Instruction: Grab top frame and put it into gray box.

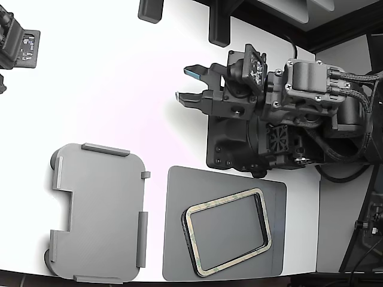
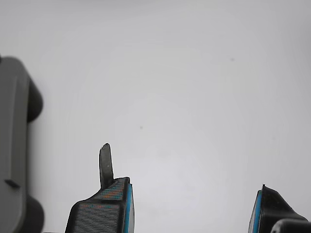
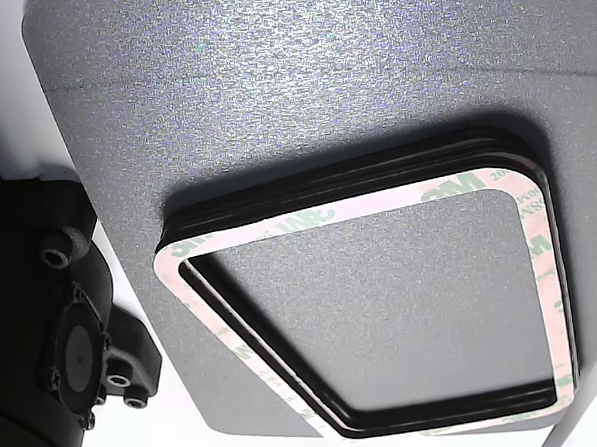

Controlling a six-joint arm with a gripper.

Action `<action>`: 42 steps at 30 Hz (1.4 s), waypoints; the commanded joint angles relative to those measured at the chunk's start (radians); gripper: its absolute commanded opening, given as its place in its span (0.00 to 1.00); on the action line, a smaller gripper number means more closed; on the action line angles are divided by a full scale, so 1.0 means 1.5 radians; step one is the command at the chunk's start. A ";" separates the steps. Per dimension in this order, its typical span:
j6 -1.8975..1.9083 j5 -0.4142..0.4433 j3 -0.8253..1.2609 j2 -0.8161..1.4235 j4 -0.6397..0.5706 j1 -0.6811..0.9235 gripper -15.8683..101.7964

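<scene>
Mottled beige-olive face and dark edge on top frame [image 1: 228, 232]; darker speckled gray mat [image 1: 179, 239] beneath; light gray box [image 1: 99, 212] beside mat; black, blue-lined gripper [image 1: 191, 84]; white table [image 1: 108, 78].

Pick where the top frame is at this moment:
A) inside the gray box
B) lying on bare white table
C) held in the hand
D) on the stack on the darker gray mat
D: the top frame still lies on the stack on the darker gray mat, while the hand hangs open and empty over the white table and the gray box holds nothing.
</scene>
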 commanded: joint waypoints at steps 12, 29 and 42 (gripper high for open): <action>-0.002 0.004 -0.104 -0.081 0.003 0.001 0.95; -1.162 -0.060 -0.467 -0.338 0.255 0.166 0.97; -1.406 -0.021 -0.508 -0.457 0.340 0.454 0.96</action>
